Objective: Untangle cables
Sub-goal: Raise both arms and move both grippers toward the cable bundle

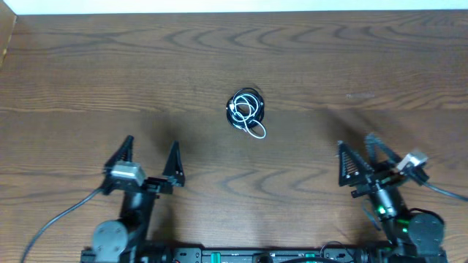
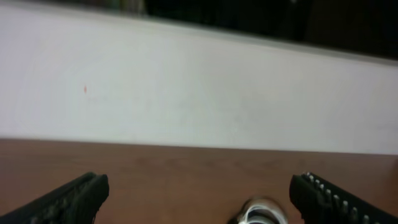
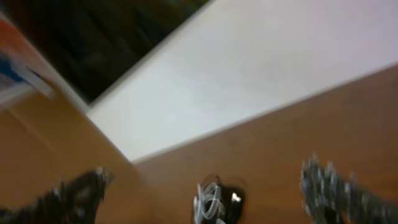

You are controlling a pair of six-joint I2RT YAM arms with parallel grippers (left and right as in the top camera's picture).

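Note:
The cables (image 1: 246, 111) lie in one small tangled knot of white and black cord on the wooden table (image 1: 146, 66), near its middle. My left gripper (image 1: 151, 151) is open and empty, near the front left, well short of the knot. My right gripper (image 1: 360, 147) is open and empty at the front right, also apart from the knot. The left wrist view shows the knot's white loop (image 2: 261, 211) at the bottom edge between the open fingers (image 2: 199, 196). The blurred right wrist view shows the knot (image 3: 217, 202) between its open fingers (image 3: 211, 190).
A white wall or board (image 2: 199, 93) runs along the table's far edge. An orange and blue object (image 3: 15, 68) shows at the left in the right wrist view. Thick black arm cables (image 1: 51, 219) trail off near the front edge.

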